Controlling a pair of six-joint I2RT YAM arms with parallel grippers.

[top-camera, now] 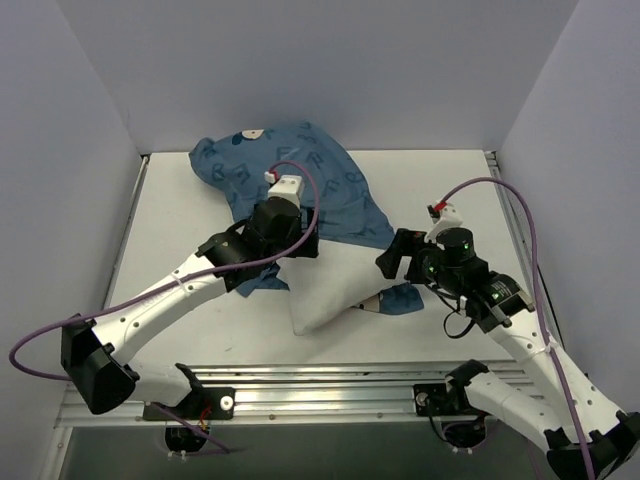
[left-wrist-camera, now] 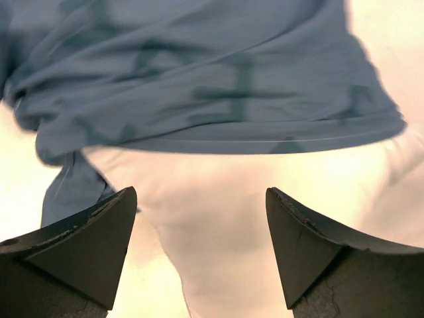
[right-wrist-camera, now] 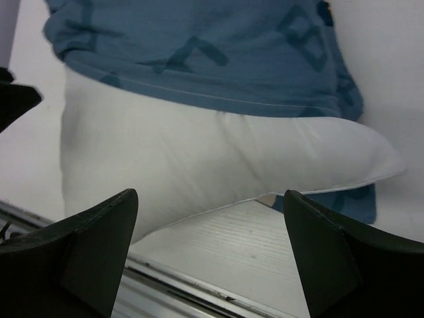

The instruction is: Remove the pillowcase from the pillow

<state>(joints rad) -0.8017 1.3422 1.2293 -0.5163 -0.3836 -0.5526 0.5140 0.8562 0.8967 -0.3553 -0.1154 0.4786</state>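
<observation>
Blue pillowcase (top-camera: 300, 180) bunched over pillow's far half, mid-table (top-camera: 450, 200) | white pillow (top-camera: 330, 290) near end bare | roughly half off, rest left | left gripper (left-wrist-camera: 199, 197) spread wide, empty | right gripper (right-wrist-camera: 211, 197) same

The left arm (top-camera: 170, 295) had white link shells and black joint housings, with a black block at its base. Its purple left cable (top-camera: 14, 352) bulged toward 8 o'clock in the overhead view and ended at a white plug with a red tip (top-camera: 272, 178). The right arm (top-camera: 530, 355) was built alike, with its purple right cable (top-camera: 535, 260) at 3 o'clock and a green light (top-camera: 463, 243) on its black wrist. The left gripper (left-wrist-camera: 200, 192) and right gripper (right-wrist-camera: 211, 195) had matte black, wedge-shaped fingers with scuffed edges.
</observation>
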